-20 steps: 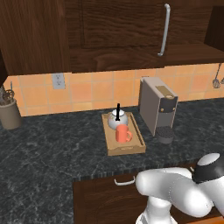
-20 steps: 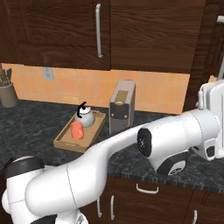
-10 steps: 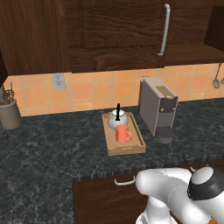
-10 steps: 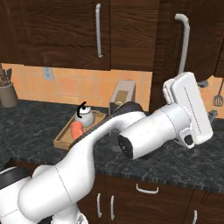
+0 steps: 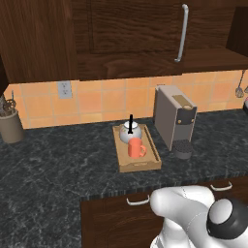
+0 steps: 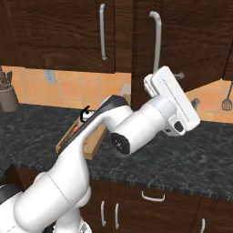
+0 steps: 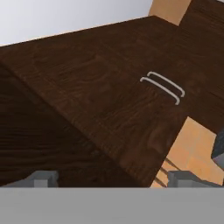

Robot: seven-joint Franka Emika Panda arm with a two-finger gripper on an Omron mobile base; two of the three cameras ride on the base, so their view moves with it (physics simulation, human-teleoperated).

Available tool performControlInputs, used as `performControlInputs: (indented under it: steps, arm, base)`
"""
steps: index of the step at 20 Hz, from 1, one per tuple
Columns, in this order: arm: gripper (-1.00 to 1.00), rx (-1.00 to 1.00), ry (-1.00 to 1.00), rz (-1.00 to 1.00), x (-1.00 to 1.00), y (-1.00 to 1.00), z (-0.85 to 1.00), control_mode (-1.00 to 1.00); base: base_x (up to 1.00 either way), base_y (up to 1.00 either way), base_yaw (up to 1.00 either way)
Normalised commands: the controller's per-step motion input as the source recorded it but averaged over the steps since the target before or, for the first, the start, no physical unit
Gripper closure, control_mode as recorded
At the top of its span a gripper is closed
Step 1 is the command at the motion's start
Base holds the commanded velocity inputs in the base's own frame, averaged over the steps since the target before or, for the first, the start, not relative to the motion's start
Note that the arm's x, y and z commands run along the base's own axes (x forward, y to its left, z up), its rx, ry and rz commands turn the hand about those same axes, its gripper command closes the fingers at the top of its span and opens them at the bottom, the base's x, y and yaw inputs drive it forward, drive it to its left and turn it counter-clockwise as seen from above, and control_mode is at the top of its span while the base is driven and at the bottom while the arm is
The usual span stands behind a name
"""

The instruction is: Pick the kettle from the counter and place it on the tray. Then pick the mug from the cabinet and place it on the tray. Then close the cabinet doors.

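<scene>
Arm swung further left since last frame, hand now raised at cabinet doors [image 6: 136,41]. Fingers [image 7: 43,178] spread wide, empty. Kettle [image 5: 130,132] and mug [image 5: 136,148] on tray [image 5: 141,167], table, well below.

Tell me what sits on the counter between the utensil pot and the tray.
Nothing: in the left base view, the counter is bare between the utensil pot and the tray.

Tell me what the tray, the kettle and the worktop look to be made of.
Tray: pale wood, matte, going by its even tan tone. Kettle: probably polished metal, silver-white with a sheen, thin black handle. Counter: apparently stone, dark and speckled with pale veining. All rendered, so these are looks only.
</scene>
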Motion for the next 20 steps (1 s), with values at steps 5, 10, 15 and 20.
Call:
performControlInputs:
  steps: [5, 10, 15, 20]
  arm:
    - [-1.0, -0.06, 0.11, 0.12, 0.75, 0.45, 0.0, -1.0]
    - [-1.0, -0.05, 0.09, 0.11, 0.63, 0.5, 0.0, -1.0]
    - [-1.0, -0.01, 0.01, 0.08, 0.79, 0.45, 0.0, -1.0]
    - [-1.0, 0.0, 0.0, 0.03, 0.97, 0.31, 0.0, -1.0]
  base:
    - [0.0, 0.0, 0.0]
    - [0.0, 0.0, 0.0]
    - [0.0, 0.0, 0.0]
    - [0.0, 0.0, 0.0]
